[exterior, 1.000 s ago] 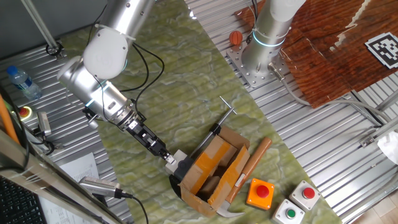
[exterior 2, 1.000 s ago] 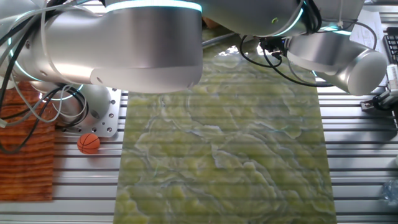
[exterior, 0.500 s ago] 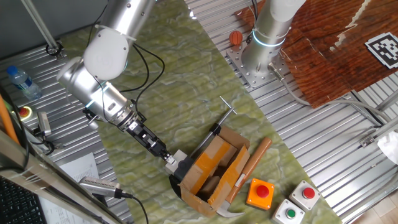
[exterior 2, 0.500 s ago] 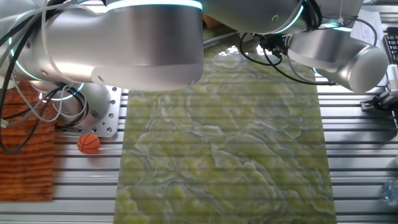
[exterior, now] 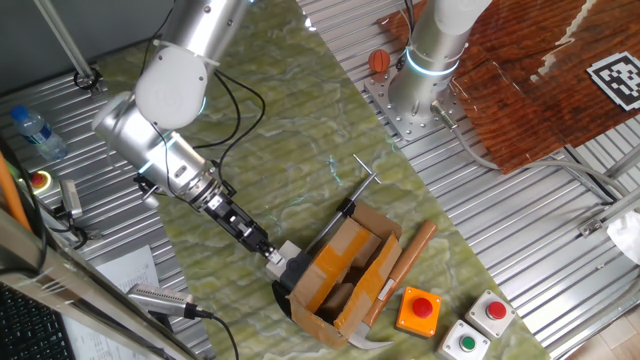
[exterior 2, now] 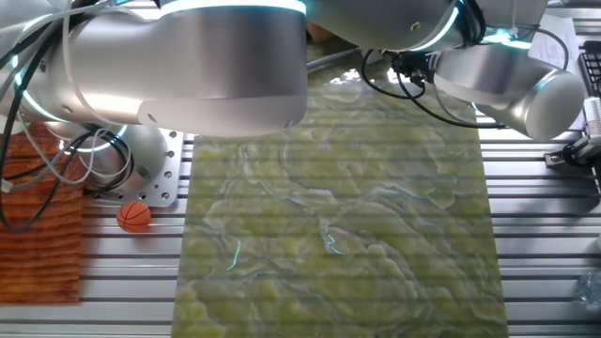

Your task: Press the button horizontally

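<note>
Reaching down from ten o'clock toward the middle of the green mat [exterior: 290, 190], the silver arm [exterior: 165, 120] brings its slim black gripper [exterior: 266, 251] right up to the button [exterior: 285, 256], a small whitish-grey box with a black part. The gripper tip touches the button's side facing ten o'clock. I cannot tell whether the fingers are spread or pressed together; they are too small and dark from here. The button sits hard against the brown cardboard carton [exterior: 345, 275], at the carton's nine o'clock edge. A wooden-handled hammer [exterior: 405, 265] leans along the carton's three o'clock side. Just beyond, at about four o'clock, stand an orange box with a red round button [exterior: 418, 310] and two grey boxes, one with a red button [exterior: 493, 312] and one with a green button [exterior: 465, 343]. A second arm's base [exterior: 425, 75] stands at one o'clock, with a small orange ball [exterior: 378, 62] beside it. From the other fixed view the arm's shell fills the top and hides the button; the ball [exterior 2: 134, 216] lies at nine o'clock of the mat [exterior 2: 338, 235].
</note>
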Action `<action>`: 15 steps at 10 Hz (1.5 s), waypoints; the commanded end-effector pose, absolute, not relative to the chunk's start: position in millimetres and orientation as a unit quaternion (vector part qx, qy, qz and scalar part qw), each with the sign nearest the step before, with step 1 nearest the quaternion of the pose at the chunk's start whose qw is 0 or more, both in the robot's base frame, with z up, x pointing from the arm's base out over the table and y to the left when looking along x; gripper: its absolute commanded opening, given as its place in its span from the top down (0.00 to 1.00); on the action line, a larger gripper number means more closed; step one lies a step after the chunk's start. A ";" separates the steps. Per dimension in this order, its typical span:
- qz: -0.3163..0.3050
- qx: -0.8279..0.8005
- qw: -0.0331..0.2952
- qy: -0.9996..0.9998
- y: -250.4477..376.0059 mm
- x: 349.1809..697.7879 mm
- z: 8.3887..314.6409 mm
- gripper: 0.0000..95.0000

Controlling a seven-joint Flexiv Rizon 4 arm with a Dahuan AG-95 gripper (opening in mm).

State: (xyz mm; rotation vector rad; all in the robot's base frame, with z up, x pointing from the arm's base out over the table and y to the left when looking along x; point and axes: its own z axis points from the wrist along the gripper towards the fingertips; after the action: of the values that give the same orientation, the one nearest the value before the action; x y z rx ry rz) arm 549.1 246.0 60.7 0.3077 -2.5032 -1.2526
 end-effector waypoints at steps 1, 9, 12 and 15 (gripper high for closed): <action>-0.434 0.107 0.162 -0.880 246.3 549.4 60.8 0.40; -0.435 0.108 0.160 -0.880 233.0 558.5 63.7 0.40; -0.421 0.113 0.158 -0.886 228.3 564.8 68.0 0.40; -0.364 0.131 0.156 -0.909 212.1 577.1 77.3 0.40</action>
State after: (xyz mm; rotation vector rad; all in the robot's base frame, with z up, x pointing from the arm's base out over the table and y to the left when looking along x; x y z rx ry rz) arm 574.6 218.3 75.6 0.3590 -2.5790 -1.1084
